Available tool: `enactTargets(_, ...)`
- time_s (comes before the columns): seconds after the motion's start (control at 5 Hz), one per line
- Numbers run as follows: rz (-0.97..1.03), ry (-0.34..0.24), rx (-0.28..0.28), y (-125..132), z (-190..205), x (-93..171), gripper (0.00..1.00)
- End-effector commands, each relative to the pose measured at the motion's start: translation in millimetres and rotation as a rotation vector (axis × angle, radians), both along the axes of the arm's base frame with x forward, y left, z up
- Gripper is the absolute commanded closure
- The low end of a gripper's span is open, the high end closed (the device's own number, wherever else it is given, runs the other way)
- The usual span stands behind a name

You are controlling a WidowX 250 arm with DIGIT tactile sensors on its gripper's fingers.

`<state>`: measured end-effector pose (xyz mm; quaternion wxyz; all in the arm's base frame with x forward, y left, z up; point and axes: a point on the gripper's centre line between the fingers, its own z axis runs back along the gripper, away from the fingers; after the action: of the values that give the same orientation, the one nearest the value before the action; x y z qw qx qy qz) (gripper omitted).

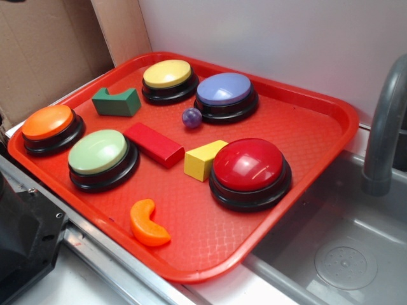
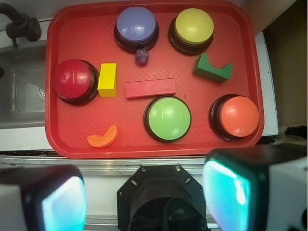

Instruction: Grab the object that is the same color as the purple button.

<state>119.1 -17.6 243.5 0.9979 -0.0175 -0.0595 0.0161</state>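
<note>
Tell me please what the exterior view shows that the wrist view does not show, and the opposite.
Only the exterior view shows the whole round sink drain. Only the wrist view shows the gripper, its two fingers blurred at the bottom edge and set wide apart, above the counter and off the tray. Both show the red tray, the purple button, the small purple ball close beside it, and the grey faucet.

Five dome buttons, four blocks, one purple ball.
</note>
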Motion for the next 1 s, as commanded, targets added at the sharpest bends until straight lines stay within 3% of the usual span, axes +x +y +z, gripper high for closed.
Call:
enactTargets(0.0,0.0,0.0,0.0,0,0,0,0.0)
enactTargets(0.2,-0.006,-0.085,0.001,-1,-13,12,0.0)
enactTargets(0.4,0.018,-0.125,0.017,-2,-37,36,0.0)
enactTargets(0.8,0.059,-0.155,0.011,10,-103,100,0.0)
